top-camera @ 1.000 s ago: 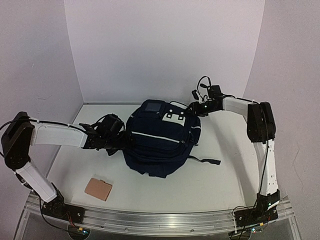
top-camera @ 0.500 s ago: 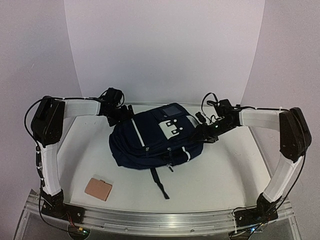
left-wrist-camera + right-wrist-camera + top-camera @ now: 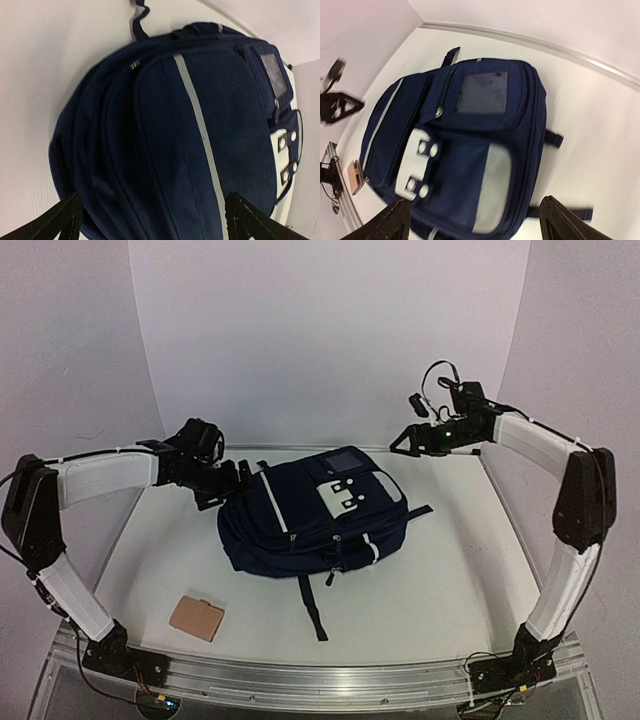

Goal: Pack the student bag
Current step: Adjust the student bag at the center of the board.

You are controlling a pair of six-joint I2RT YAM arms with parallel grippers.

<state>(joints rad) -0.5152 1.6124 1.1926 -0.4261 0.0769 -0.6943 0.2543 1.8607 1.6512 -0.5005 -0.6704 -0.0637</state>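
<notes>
The student bag (image 3: 310, 515) is a dark navy backpack lying flat in the middle of the table, its white patch and pale stripe facing up. My left gripper (image 3: 224, 484) is open at the bag's upper left edge. In the left wrist view the student bag (image 3: 175, 130) fills the space between the spread fingers of the left gripper (image 3: 155, 225), which grip nothing. My right gripper (image 3: 402, 442) hangs open in the air at the back right, clear of the bag. In the right wrist view the student bag (image 3: 465, 150) lies below the open right gripper (image 3: 477, 222).
A small tan wallet-like pouch (image 3: 197, 618) lies near the front left of the table; the right wrist view catches the pouch (image 3: 355, 175) too. A black strap (image 3: 312, 605) trails from the bag towards the front. White walls close in the back and both sides.
The right gripper has opened, let go of the bag's right side and risen to the back right. The left gripper has moved higher. The bag has settled flat.
</notes>
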